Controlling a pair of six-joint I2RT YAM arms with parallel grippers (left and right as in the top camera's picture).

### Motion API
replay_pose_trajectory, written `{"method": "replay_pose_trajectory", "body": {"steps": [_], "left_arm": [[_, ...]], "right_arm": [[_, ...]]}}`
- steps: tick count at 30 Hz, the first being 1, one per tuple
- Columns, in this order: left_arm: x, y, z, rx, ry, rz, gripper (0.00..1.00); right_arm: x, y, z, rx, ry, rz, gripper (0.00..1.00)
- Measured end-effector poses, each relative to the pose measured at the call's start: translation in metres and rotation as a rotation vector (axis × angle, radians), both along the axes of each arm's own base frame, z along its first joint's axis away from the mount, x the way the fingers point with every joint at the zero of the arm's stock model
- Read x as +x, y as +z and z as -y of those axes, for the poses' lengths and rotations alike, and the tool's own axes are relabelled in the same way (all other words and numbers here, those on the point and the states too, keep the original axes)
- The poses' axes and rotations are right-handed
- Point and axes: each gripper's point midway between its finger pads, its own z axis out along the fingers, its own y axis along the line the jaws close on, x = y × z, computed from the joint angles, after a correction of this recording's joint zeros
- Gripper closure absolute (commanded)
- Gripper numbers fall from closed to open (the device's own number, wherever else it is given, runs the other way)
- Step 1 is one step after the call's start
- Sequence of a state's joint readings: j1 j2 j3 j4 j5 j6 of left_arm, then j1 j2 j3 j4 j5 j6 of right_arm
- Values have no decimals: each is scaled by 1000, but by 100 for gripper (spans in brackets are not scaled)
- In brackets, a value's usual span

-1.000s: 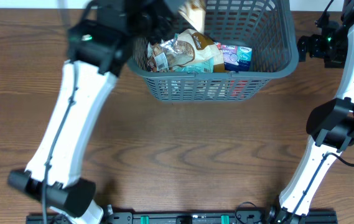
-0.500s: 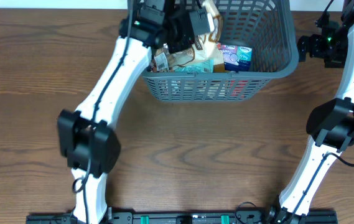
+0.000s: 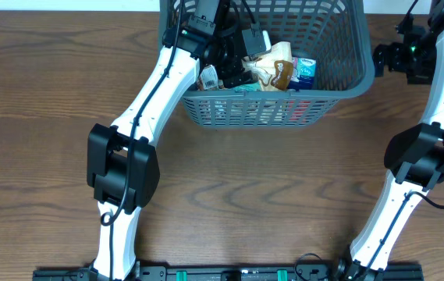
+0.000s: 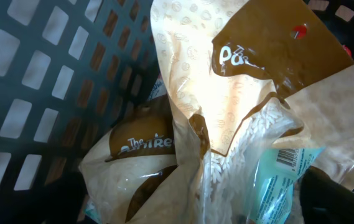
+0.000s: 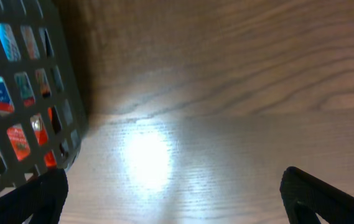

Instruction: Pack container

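The container point(image 3: 346, 86) is a dark grey-blue lattice basket at the table's far edge, with several snack packets in it. My left gripper point(image 3: 241, 58) reaches down inside it at the left. In the left wrist view its jaws point(image 4: 186, 196) stand open, the dark fingertips far apart at the bottom corners. A beige and brown rice packet point(image 4: 245, 106) lies loose just beneath them on the pile point(image 3: 272, 66). The right gripper point(image 3: 389, 58) hangs open outside the basket's right wall point(image 5: 27, 93), with only bare wood between its fingers point(image 5: 177, 193).
A blue and purple packet point(image 3: 303, 72) lies at the right of the pile, and a teal packet point(image 4: 282, 186) sits under the rice packet. Red packets point(image 5: 21, 140) show through the lattice. The basket's left wall point(image 4: 40, 81) stands close beside the left gripper.
The left arm swung in over the basket and lowered. Its gripper opened and let go of the beige packet, which now rests on the pile. The right arm has not moved.
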State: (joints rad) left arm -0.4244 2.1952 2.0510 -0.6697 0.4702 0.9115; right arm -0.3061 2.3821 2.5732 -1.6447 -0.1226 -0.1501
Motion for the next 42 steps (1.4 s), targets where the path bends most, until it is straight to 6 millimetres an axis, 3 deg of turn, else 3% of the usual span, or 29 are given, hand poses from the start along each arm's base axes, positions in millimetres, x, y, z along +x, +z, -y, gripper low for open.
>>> {"method": "replay_pose_trajectory", "body": {"steps": [6,9,11,15,17,21,24,27,37,42], "left_arm": [[8,12,-13,1,143,-15,1],[14,45,-32,10,234,54,1],[16,80,-51,-2,295,118,1],[17,166,-115,-73,495,256,1],[16,207,-165,-127,657,313,1],[5,249,-269,-219,995,348,1],[-9,251,-323,-241,1172,316,1],[-26,241,-345,-234,1260,249,1],[-93,230,-334,-273,1257,167,1],[-131,202,-326,-299,1229,170,1]], "right_arm": [[18,3,6,-23,-1,74,1],[33,11,10,-44,-7,144,1],[44,23,14,-64,-8,211,1],[63,72,20,-122,-8,391,1],[65,107,21,-153,-8,489,1],[52,180,17,-208,-10,656,1],[34,212,13,-232,-14,708,1],[16,226,10,-246,-24,709,1],[-55,247,-4,-257,-61,631,1],[-91,263,-26,-261,-36,626,1]]}}
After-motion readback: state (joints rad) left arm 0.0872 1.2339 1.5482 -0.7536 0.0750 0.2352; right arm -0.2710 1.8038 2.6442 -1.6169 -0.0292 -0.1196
